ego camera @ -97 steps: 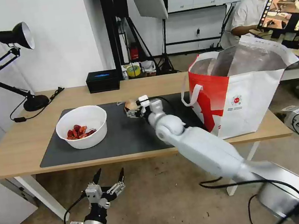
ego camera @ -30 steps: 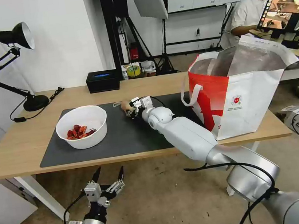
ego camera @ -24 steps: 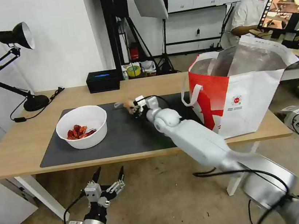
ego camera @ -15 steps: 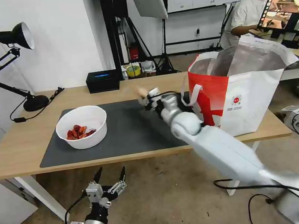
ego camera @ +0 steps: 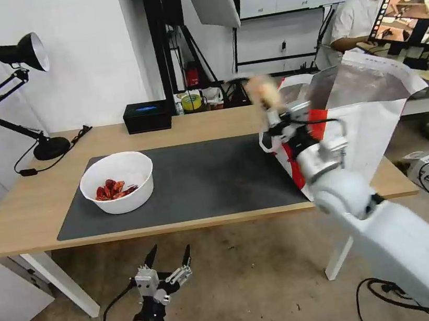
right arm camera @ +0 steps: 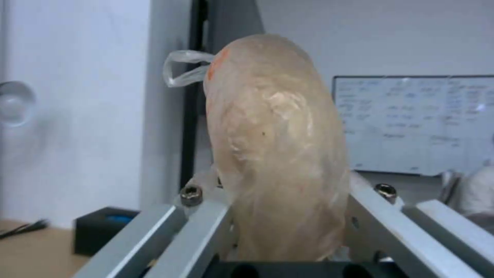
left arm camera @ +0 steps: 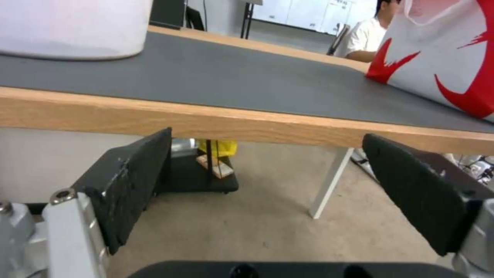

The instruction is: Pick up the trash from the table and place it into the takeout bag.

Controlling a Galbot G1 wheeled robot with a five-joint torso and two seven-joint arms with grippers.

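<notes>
- Fingers [right arm camera: 360, 216] of the right gripper [ego camera: 270, 113] clench the ball [ego camera: 262, 91], its long axis upright, raised just beside the bag's [ego camera: 376, 107] near rim.
- Left gripper [ego camera: 167, 264] hangs spread apart below the worktop [ego camera: 31, 205].
- Bowl [ego camera: 118, 182] sits on the worktop, well apart from the bag.

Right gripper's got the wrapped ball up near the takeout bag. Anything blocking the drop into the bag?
Nothing visible. The right gripper holds the plastic-wrapped ball raised beside the takeout bag, level with its rim; the foil-lined mouth stands open. The left gripper hangs open below the table.
</notes>
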